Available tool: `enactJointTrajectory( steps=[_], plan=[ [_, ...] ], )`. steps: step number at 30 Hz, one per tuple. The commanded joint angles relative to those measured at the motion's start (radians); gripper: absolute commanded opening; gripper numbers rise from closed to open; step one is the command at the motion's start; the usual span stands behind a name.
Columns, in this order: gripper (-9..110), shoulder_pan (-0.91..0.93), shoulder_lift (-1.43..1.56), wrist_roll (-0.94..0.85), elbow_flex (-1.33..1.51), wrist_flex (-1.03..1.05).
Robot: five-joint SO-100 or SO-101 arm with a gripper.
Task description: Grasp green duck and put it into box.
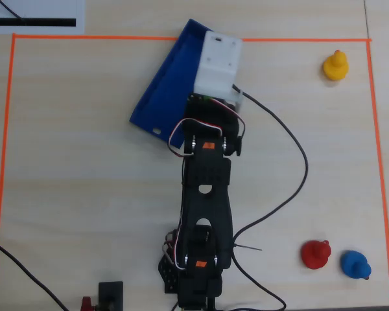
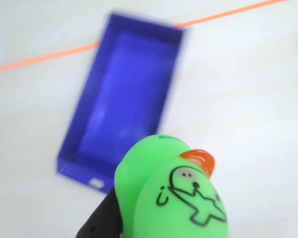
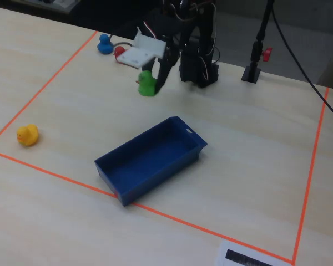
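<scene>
The green duck (image 2: 171,198) fills the lower part of the wrist view, right against the lens, its orange beak up and a black drawing on its side; a dark finger (image 2: 102,223) of the claw presses on its left flank. In the fixed view the claw (image 3: 150,84) pinches the duck (image 3: 147,85) and holds it in the air above the worktop (image 3: 255,149), clear of the surface and just short of the box (image 3: 151,159). The box is blue, long, open-topped and nothing shows inside it; in the wrist view it (image 2: 126,99) lies beyond the duck, a small notch in its near short end. From overhead the arm (image 1: 206,194) reaches up the frame, its white wrist housing over the right edge of the box (image 1: 162,91), hiding the duck there. An orange tape line (image 1: 188,39) frames the work area. A yellow duck (image 1: 335,65) sits in the top right corner overhead; a red duck (image 1: 316,253) and a blue duck (image 1: 355,264) stand side by side at the lower right.
</scene>
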Motion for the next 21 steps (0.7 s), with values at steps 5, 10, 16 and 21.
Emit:
enactJointTrajectory(
  steps=[5, 10, 16, 21],
  plan=[
    [0, -0.150, -0.215, 0.060, -0.121, -0.095],
    [0, -0.158, -0.413, 0.103, -0.249, -0.106],
    [0, -0.137, -0.569, 0.106, -0.278, -0.160],
    [2, -0.115, -0.612, 0.081, -0.196, -0.147]
  ],
)
